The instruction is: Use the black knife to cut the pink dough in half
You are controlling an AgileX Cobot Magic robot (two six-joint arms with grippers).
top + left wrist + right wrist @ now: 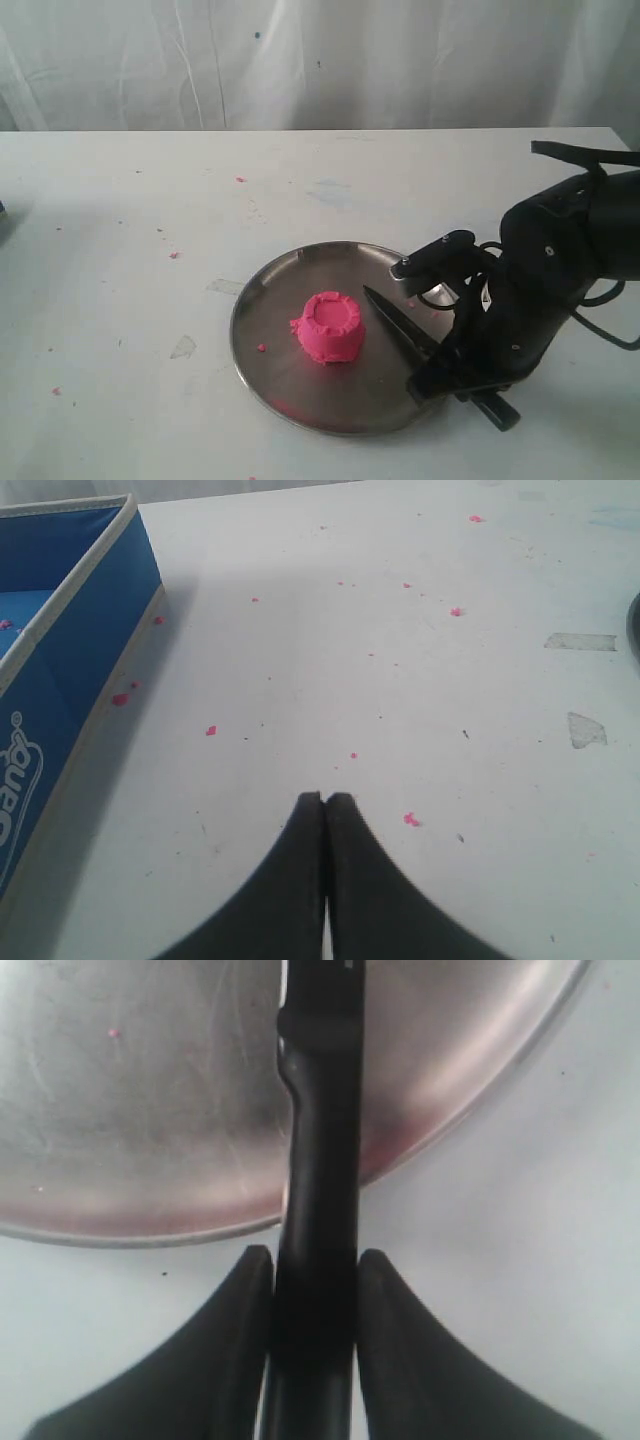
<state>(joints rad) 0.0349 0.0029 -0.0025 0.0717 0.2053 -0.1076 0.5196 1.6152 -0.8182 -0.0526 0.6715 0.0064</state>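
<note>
The pink dough (331, 328) stands as one cup-shaped lump with a rimmed flat top in the middle of the round steel plate (270, 300). My right gripper (315, 1265) is shut on the handle of the black knife (320, 1140); both fingers press its sides. In the exterior view the black knife (395, 318) points its blade at the dough from the right, its tip a short way from the lump. The right gripper (455, 378) sits at the plate's right rim. My left gripper (326, 798) is shut with nothing in it, over bare table away from the plate.
A blue fabric box (60, 630) with a pale rim stands beside the left gripper. Tiny pink crumbs (411, 820) are scattered over the white table (150, 220), and one (262, 348) lies on the plate by the dough. A white curtain hangs behind.
</note>
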